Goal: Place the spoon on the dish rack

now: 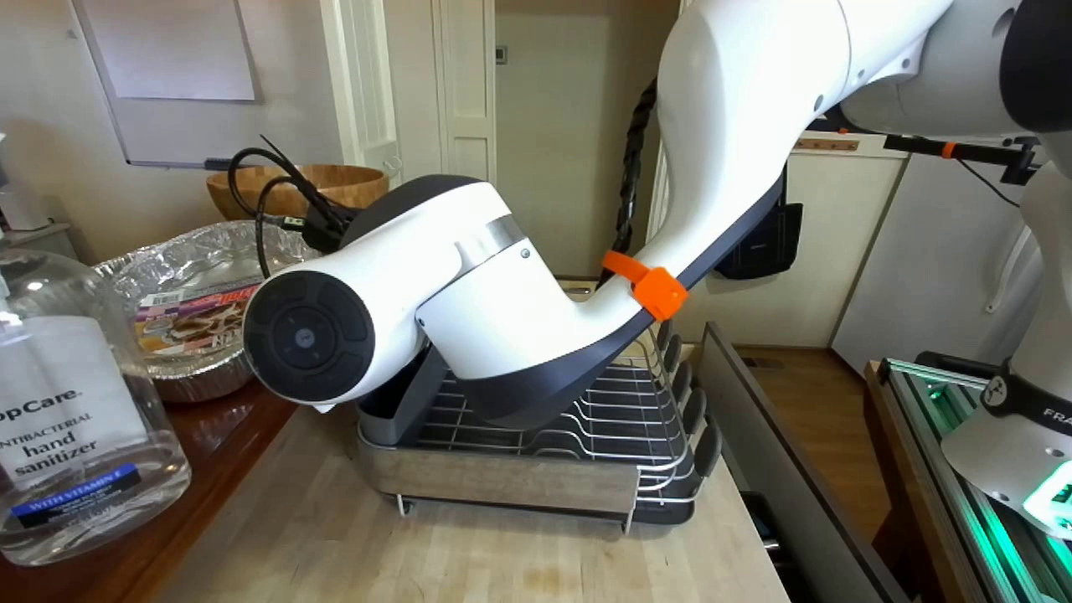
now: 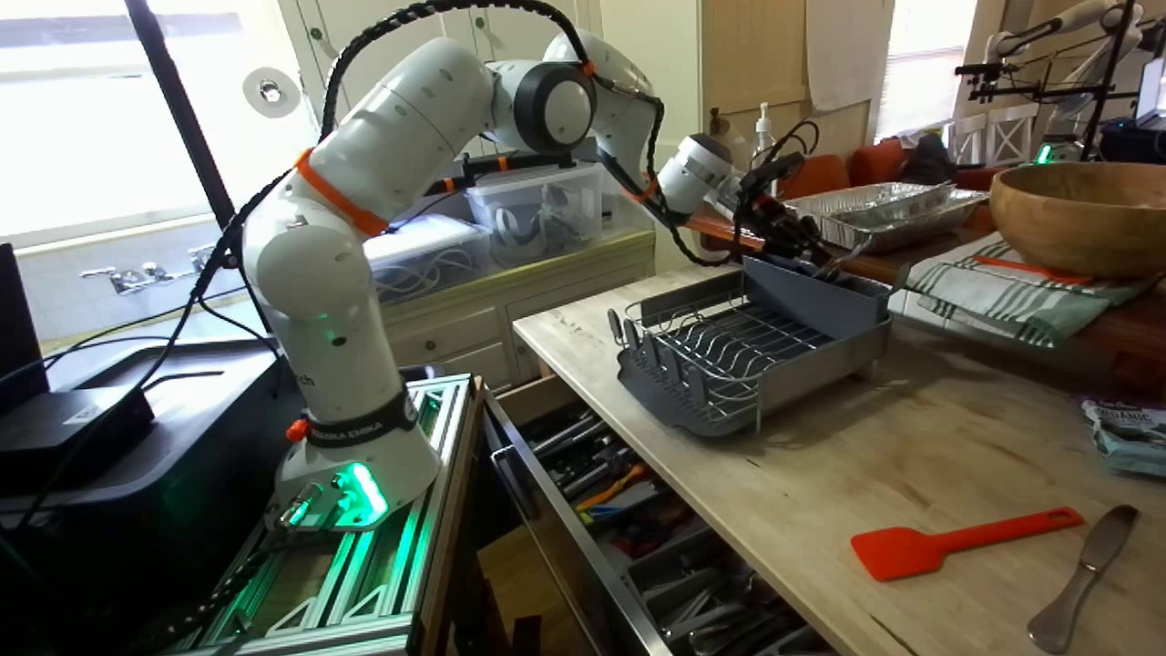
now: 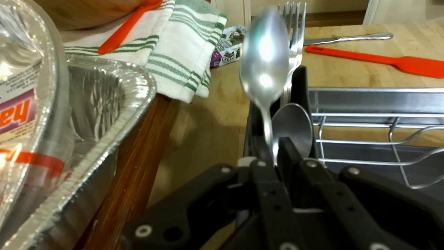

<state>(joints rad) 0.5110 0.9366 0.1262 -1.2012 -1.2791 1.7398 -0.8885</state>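
"Since the wrist view is closest, tell me: how do the fingers stand?"

"Nearly together, letting go of the handle of the spoon, whose bowl points up to twelve o'clock."

"And where is that spoon?"

"Right at the cutlery holder along one side of the dish rack. Whether the spoon's handle end sits inside, I can't tell; the fingers cover it."

"Other cutlery nearby?"

"A second spoon, just beside it, at one o'clock from the fingers, and at least one fork rising at twelve."

"What lies around?"

"From the fingers, the rest of the dish rack stretches off at three o'clock, and a foil pan sits at ten."

"Anything on the worktop?"

"A red spatula and a knife, both towards five o'clock in an exterior view."
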